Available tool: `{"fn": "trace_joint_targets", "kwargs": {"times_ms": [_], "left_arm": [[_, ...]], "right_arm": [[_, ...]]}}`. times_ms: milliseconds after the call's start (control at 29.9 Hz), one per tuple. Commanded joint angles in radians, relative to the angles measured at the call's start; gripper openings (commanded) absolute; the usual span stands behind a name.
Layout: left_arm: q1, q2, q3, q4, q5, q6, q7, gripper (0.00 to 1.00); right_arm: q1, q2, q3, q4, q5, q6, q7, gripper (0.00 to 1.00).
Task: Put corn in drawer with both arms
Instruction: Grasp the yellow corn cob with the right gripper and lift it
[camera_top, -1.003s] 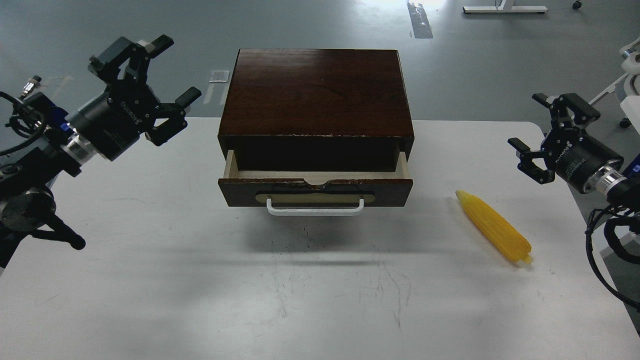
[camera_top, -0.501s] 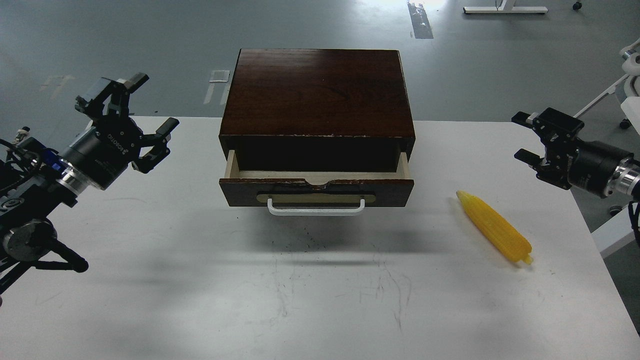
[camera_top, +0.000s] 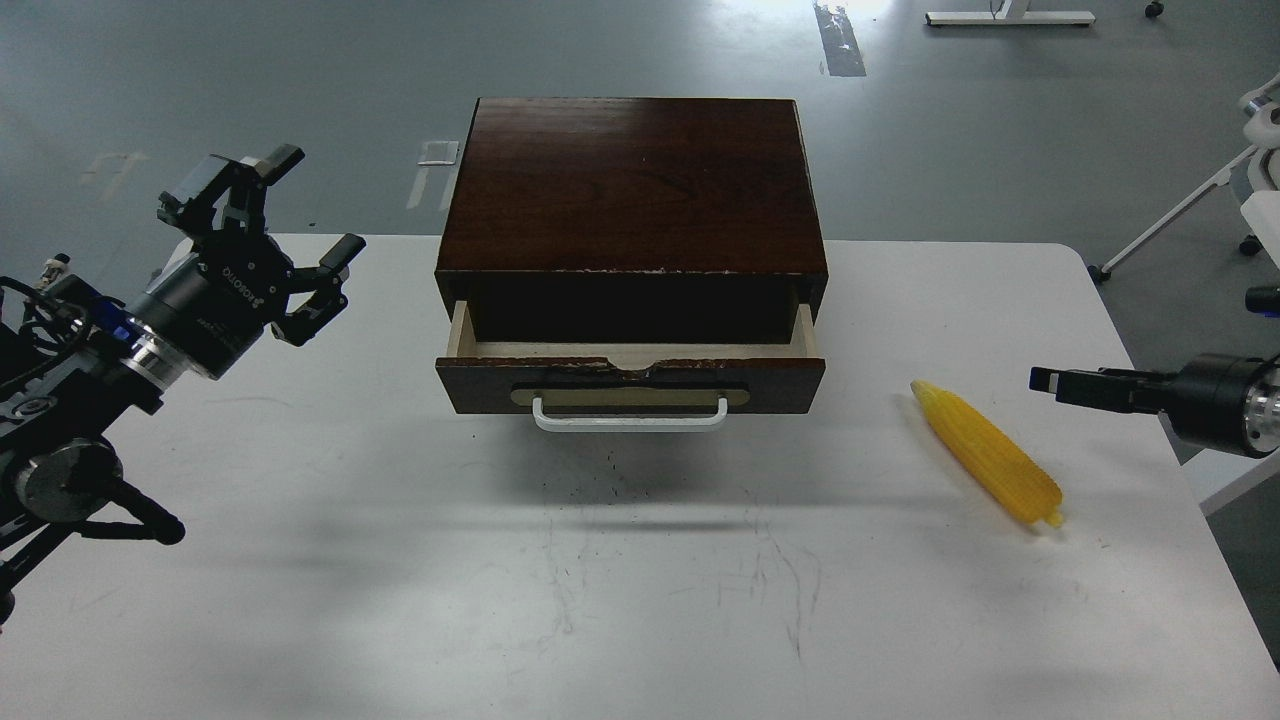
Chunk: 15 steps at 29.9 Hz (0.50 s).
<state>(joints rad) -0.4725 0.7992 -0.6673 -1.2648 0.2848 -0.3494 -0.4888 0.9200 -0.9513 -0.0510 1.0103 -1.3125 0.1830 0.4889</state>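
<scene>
You are looking down at a white table (camera_top: 300, 600) with a dark brown wooden box (camera_top: 632, 190) sitting at the middle of its far edge. The box's drawer (camera_top: 630, 375) is standing pulled partway out toward you, showing a strip of pale wood inside, and its white bar handle (camera_top: 630, 418) is facing the near edge. The corn (camera_top: 988, 467) is lying flat on the table toward the right edge, well apart from the drawer, angled with its paler pointed tip toward the far side and its blunt end toward the near right corner. Nothing is touching it. Your left gripper (camera_top: 300, 215) is hanging in the air above the far left corner, its 2 fingers spread wide and holding nothing. Your right gripper (camera_top: 1050, 381) is reaching in from the right edge, slanting down and side-on, its tip sitting near the corn and just to the right of it, apart from the cob. From this angle its 2 fingers are lining up as 1 dark bar, so you cannot tell whether they are spread or closed.
</scene>
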Motion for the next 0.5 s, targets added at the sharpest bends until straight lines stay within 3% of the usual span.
{"fn": "trace_joint_targets", "kwargs": {"times_ms": [0,301,468], "left_arm": [[0.0,0.001,-0.001,-0.002,0.004,0.0,0.0,0.99],[0.0,0.001,-0.005,-0.004,0.004,0.0,0.0,0.99],[0.0,0.003,-0.008,-0.004,0.004,-0.002,0.0,0.99]], "right_arm": [[0.005,0.042,-0.026,-0.013,-0.046,-0.002,0.0,1.0],[0.007,0.082,-0.093,-0.024,-0.062,-0.008,0.0,0.98],[-0.001,0.098,-0.108,-0.032,-0.062,-0.013,0.0,0.87]]}}
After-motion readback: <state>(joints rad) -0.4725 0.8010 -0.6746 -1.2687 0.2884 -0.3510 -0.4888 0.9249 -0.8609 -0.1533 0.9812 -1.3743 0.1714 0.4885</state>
